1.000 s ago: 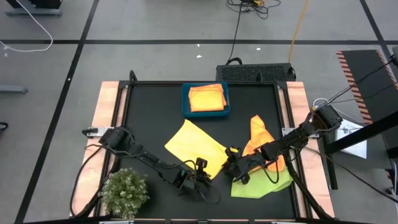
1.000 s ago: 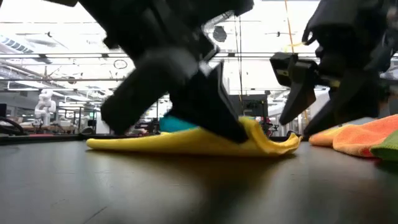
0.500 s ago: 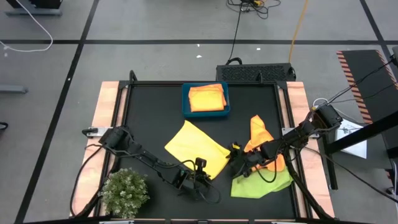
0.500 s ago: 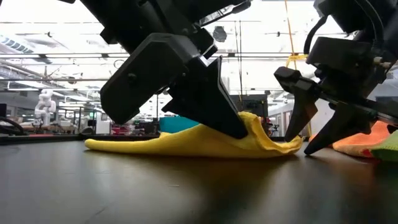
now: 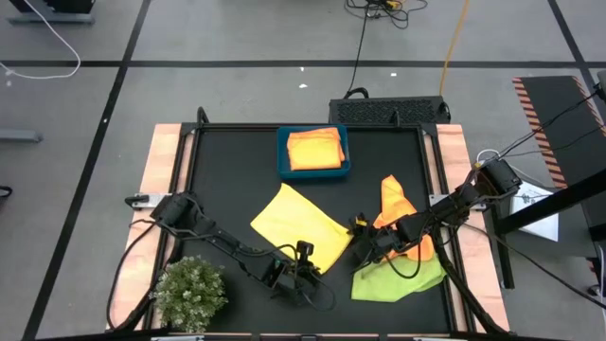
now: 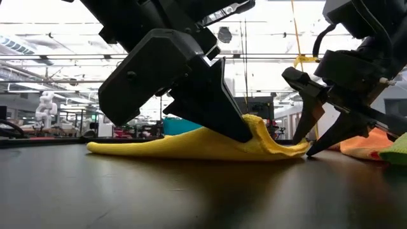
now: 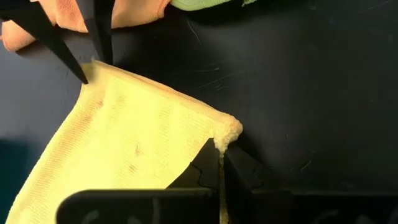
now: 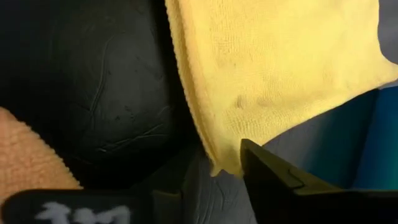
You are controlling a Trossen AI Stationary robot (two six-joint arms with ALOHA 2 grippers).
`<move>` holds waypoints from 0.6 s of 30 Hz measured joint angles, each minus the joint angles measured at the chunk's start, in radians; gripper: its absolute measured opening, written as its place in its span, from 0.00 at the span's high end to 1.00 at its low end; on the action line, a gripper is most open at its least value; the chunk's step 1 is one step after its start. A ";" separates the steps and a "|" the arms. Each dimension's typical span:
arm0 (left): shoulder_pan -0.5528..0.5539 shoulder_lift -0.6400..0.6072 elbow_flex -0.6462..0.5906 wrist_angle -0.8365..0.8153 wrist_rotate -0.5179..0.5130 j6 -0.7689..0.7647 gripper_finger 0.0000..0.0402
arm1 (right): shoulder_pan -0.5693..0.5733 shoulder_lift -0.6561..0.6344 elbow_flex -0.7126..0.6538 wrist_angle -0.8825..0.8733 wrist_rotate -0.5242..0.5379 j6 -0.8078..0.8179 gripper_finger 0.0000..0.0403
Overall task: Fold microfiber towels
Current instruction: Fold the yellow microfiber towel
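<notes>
A yellow towel (image 5: 295, 225) lies spread flat on the black table, one corner toward each edge. My left gripper (image 5: 305, 256) is shut on its near corner. My right gripper (image 5: 359, 230) is open and low at the towel's right corner (image 8: 219, 167), one finger on either side of it; I cannot tell whether they touch it. An orange towel (image 5: 396, 210) and a lime green towel (image 5: 402, 279) lie crumpled at the right, under my right arm. The blue bin (image 5: 313, 172) at the far middle holds folded orange towels (image 5: 314, 149). My left gripper pinches the yellow towel's near corner (image 7: 227, 132) between its two fingers, slanting down from the left. The corner is bunched and raised a little (image 6: 257, 127); the rest of the towel lies on the table.
A small green bushy plant (image 5: 191, 294) stands at the near left corner, beside my left arm. Bare black table lies left of the yellow towel and between the towel and the bin. The table has wooden side rails (image 5: 161, 161).
My right gripper has moved toward the far edge and come down to the table at the yellow towel's right corner, its fingers now astride it. The towel's near corner, held by my left gripper, has risen slightly and bunched; the rest of the towel stayed flat.
</notes>
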 joint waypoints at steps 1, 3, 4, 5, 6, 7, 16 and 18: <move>0.000 0.000 0.000 0.000 0.000 0.000 0.99 | 0.000 0.000 -0.001 0.000 -0.002 0.000 0.77; -0.003 0.000 0.000 -0.001 0.000 0.000 0.98 | 0.000 0.001 -0.001 -0.001 -0.007 0.000 0.83; -0.005 0.000 0.000 -0.001 0.000 0.000 0.98 | 0.000 0.001 -0.001 -0.001 -0.008 0.000 0.87; -0.006 0.000 0.000 -0.003 0.000 0.000 0.98 | 0.002 0.002 -0.002 -0.001 -0.008 0.001 0.91; -0.008 0.000 0.000 -0.008 0.000 0.000 0.98 | 0.005 0.002 -0.002 -0.003 -0.008 0.005 0.95; -0.011 -0.001 0.001 -0.016 0.000 0.000 0.98 | 0.009 0.002 -0.003 -0.005 -0.007 0.013 0.97; -0.045 -0.003 0.001 -0.205 0.015 -0.051 0.99 | 0.084 0.002 -0.003 0.147 -0.092 0.157 0.99; -0.056 -0.015 0.001 -0.260 0.017 -0.085 0.99 | 0.113 0.002 -0.002 0.222 -0.120 0.173 0.99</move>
